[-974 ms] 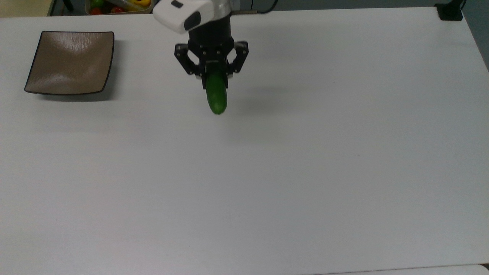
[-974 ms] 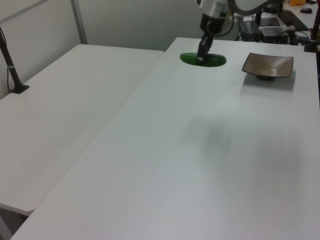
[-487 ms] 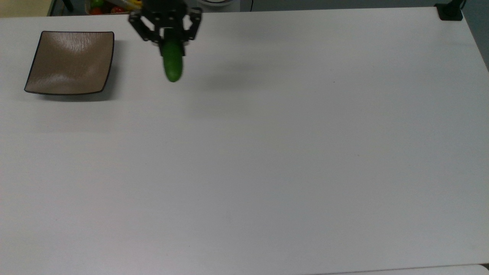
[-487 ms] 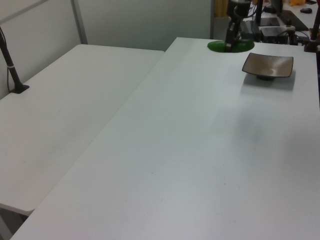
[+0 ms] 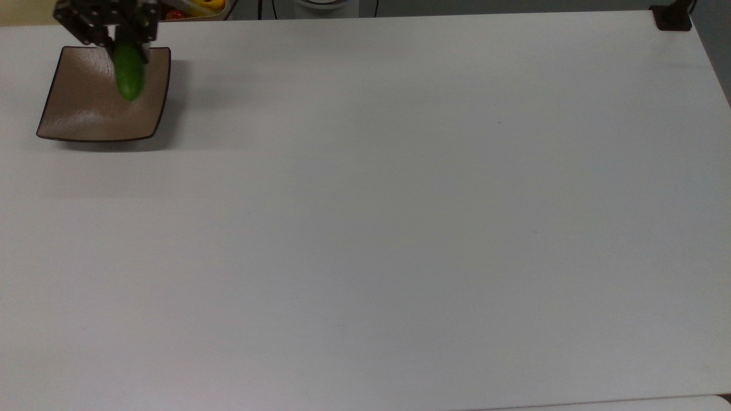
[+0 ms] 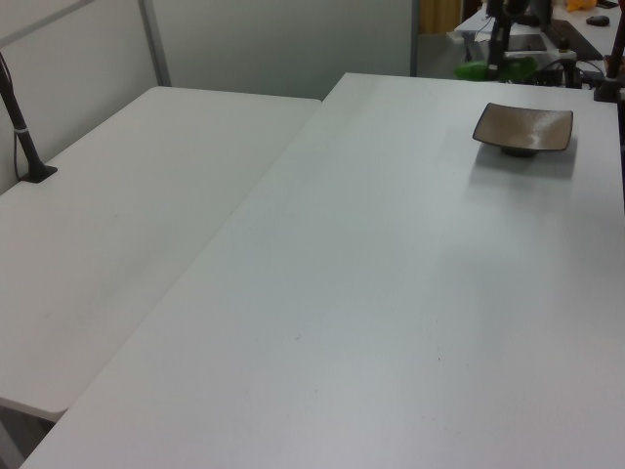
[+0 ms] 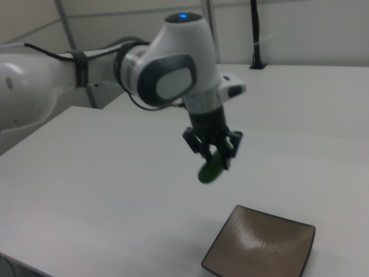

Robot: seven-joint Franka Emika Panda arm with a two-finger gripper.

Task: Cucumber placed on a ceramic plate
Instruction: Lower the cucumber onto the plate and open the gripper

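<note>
I am holding the cucumber (image 5: 129,73) clamped in the claw (image 5: 106,35), hanging above the plate (image 5: 85,117) in the top view's upper left.

White table (image 5: 400,228), container of colourful items (image 5: 197,8) behind its far edge

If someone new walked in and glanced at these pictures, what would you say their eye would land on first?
Probably the bright green cucumber, clamped in the gripper and hanging in the air beneath the big white arm in the right view. Next, the square brown plate at the far left of the top view, with the cucumber over its upper part. All around is the plain white table.
</note>
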